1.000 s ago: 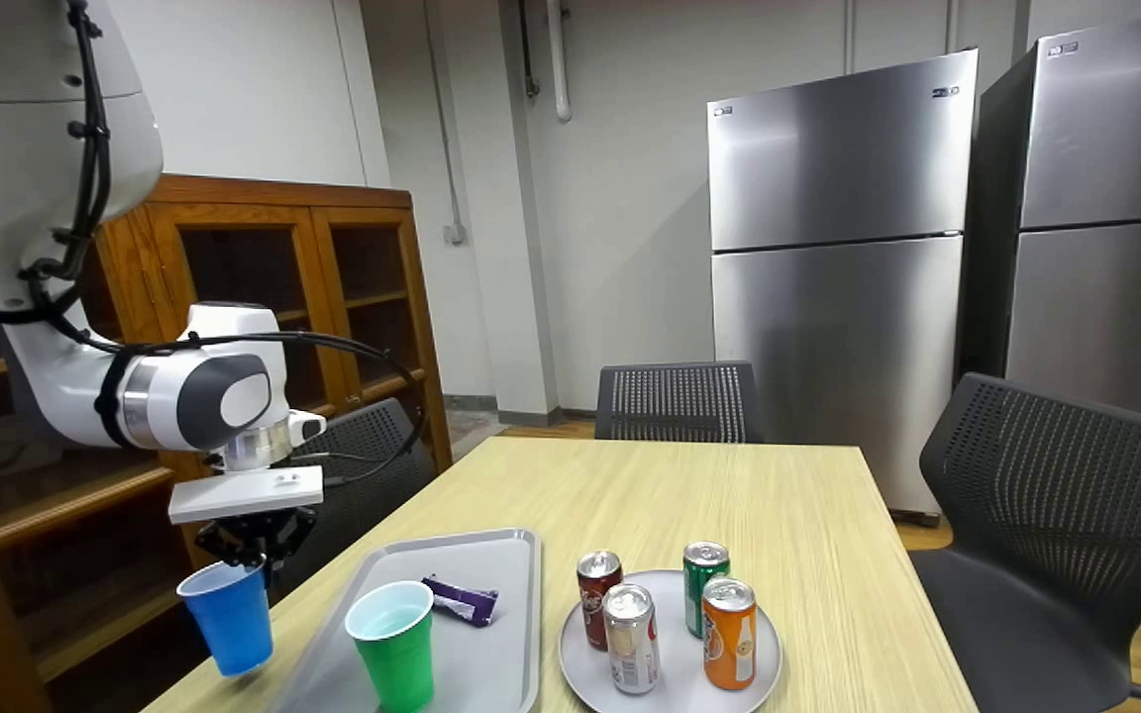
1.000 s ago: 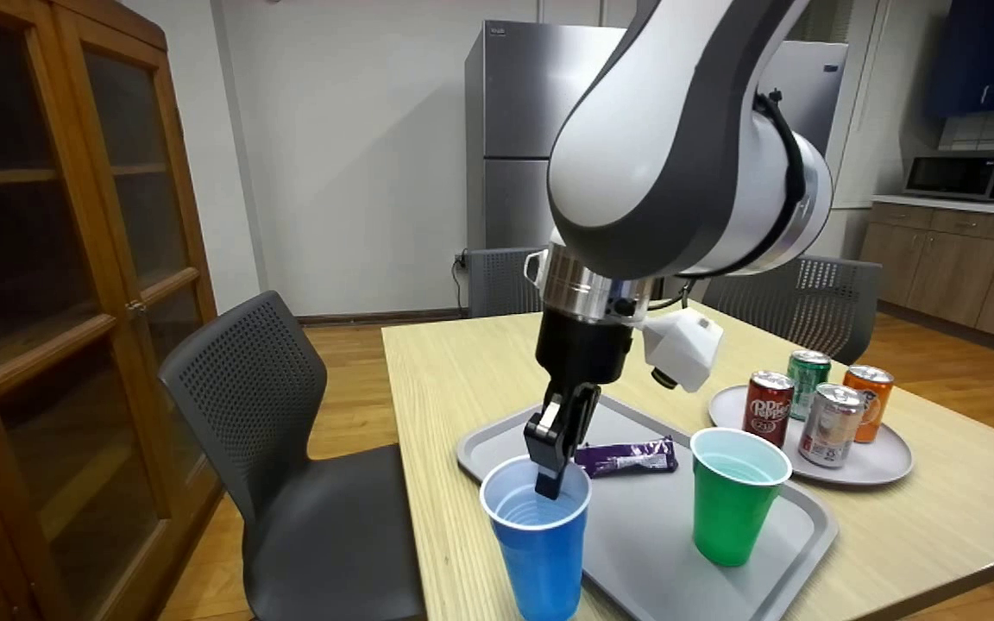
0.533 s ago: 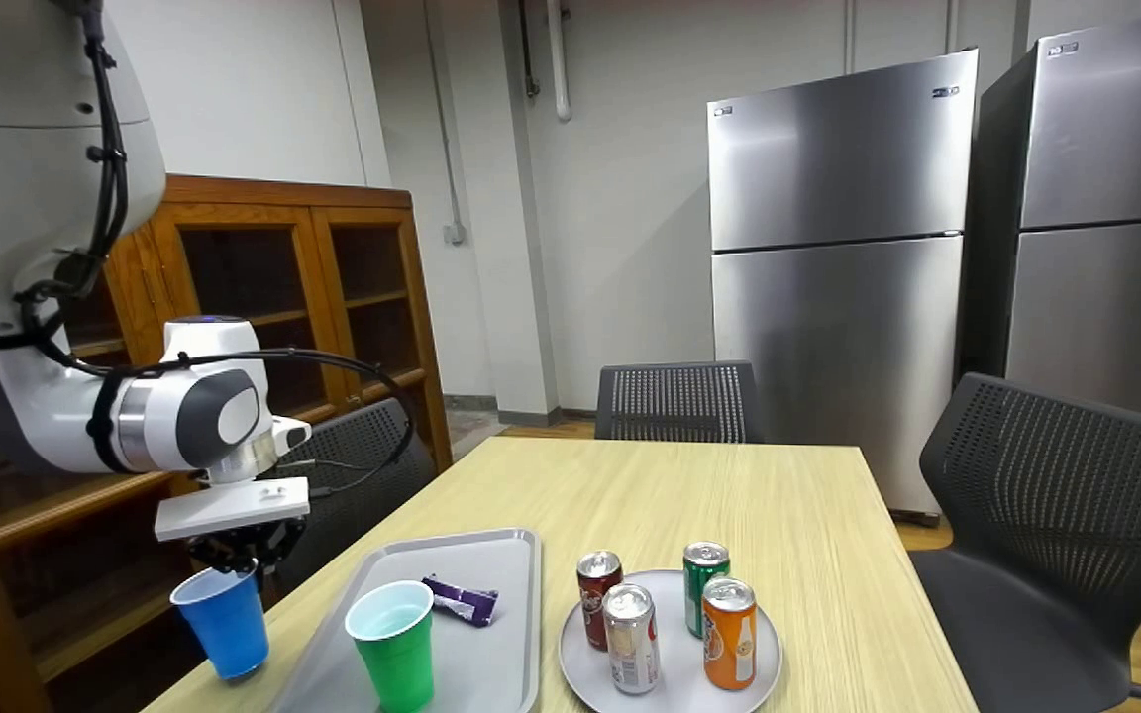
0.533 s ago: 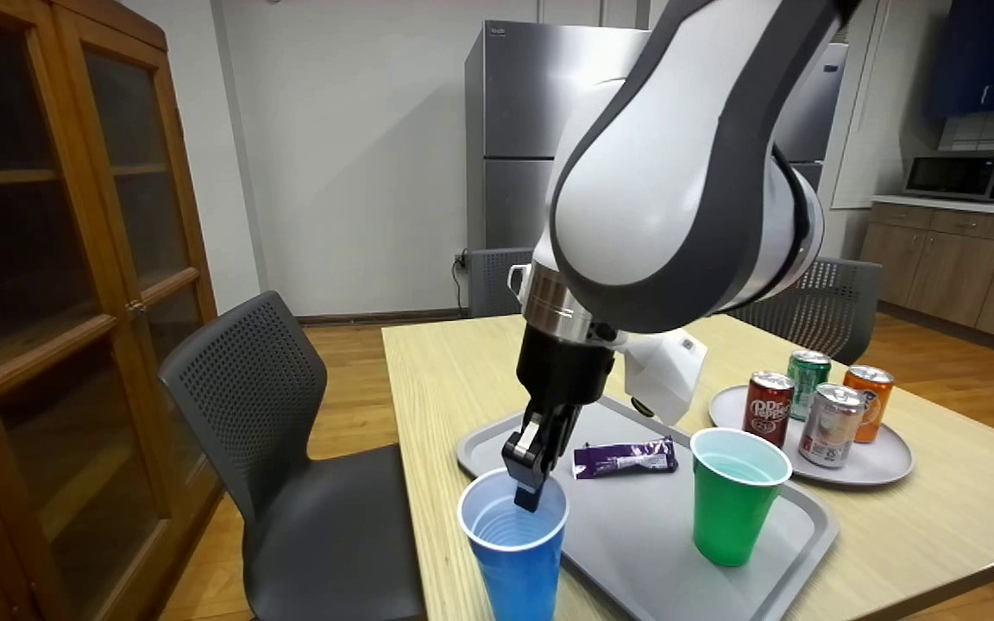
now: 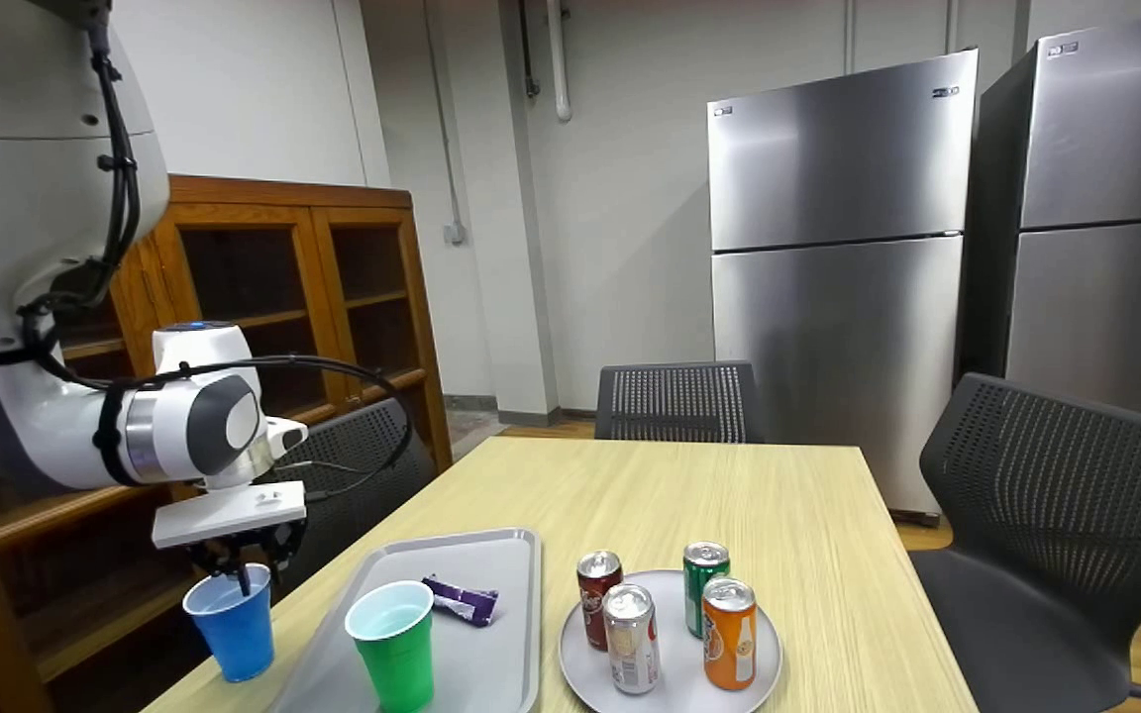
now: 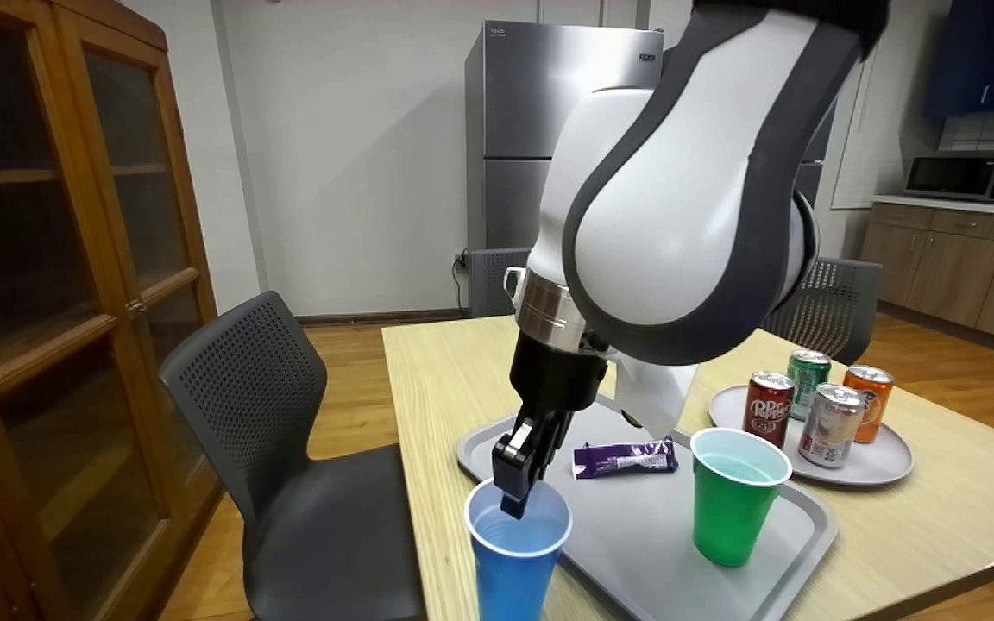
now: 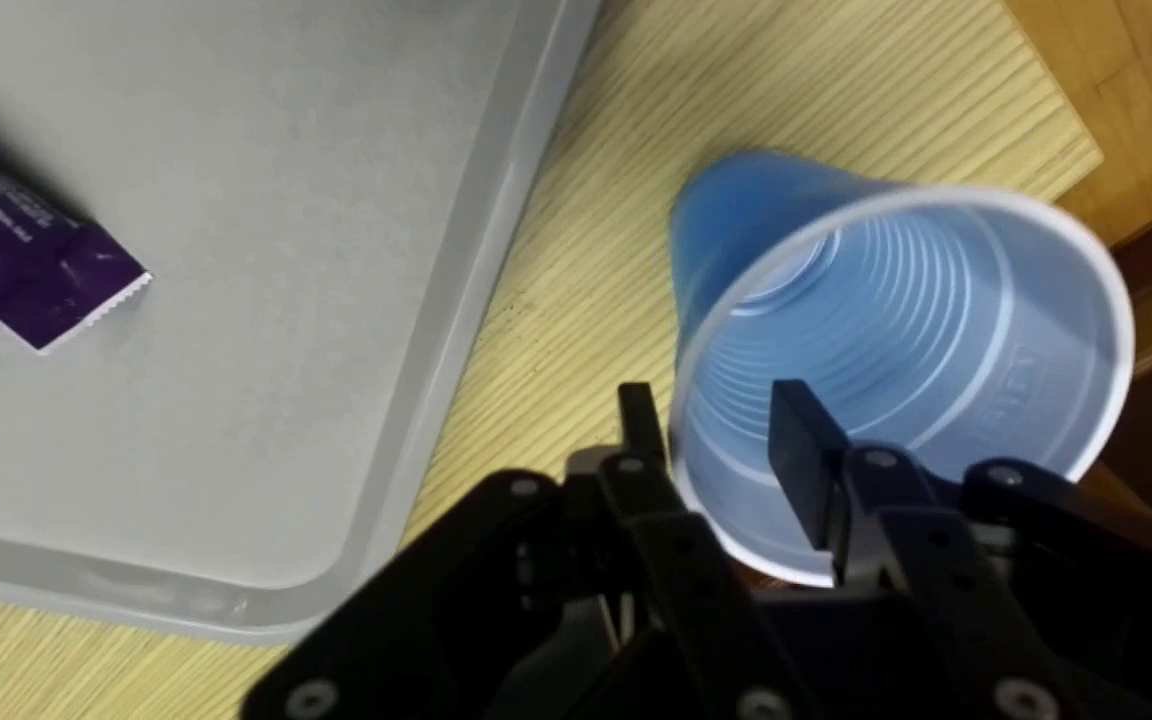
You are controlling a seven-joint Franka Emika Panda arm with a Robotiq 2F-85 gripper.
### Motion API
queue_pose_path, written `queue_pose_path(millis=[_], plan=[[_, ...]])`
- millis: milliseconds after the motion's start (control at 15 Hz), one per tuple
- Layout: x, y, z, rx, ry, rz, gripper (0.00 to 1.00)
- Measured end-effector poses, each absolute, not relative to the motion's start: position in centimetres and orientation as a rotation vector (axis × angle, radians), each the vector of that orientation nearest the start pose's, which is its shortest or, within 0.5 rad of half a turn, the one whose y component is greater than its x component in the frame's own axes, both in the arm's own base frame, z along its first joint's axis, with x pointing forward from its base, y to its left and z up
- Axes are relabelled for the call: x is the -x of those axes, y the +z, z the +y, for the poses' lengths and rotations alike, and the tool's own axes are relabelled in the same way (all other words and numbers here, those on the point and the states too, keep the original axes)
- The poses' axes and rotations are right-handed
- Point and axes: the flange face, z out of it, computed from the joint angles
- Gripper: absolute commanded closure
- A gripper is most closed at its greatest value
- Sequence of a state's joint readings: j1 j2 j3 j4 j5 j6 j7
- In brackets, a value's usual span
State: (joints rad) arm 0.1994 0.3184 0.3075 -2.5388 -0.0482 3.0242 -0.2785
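The tool (image 7: 718, 435) stands parted to a moderate gap astride the rim of the blue cup (image 5: 231, 634), its two fingers (image 7: 804, 455) lying one inside and one outside the wall; no pinch is evident. A second earlier they were together on the rim and the cup leaned; it now sits more upright, apparently resting on the table (image 7: 576, 330) beside the gray tray (image 7: 266, 330). The grip thus seems given up, and setting down the cup looks nearly complete. The tray holds a purple-wrapped bar (image 7: 61, 270) and a green cup (image 6: 730, 509).
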Motion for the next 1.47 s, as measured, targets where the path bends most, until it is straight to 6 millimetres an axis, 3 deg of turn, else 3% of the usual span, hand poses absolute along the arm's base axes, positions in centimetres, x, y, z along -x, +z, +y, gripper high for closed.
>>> queue_pose_path(millis=[267,333,600,867,1133,1467], plan=[[-41.1,18.2,23.6,2.792,-0.304,-1.168,0.04],[-41.3,18.5,23.6,2.793,-0.322,-1.161,0.00],[-42.2,20.0,23.2,2.805,-0.380,-1.112,0.00],[-43.6,21.5,21.5,2.842,-0.403,-1.023,0.00],[-45.3,22.3,18.3,2.911,-0.387,-0.908,0.00],[-47.4,22.2,13.1,3.023,-0.359,-0.641,0.00]])
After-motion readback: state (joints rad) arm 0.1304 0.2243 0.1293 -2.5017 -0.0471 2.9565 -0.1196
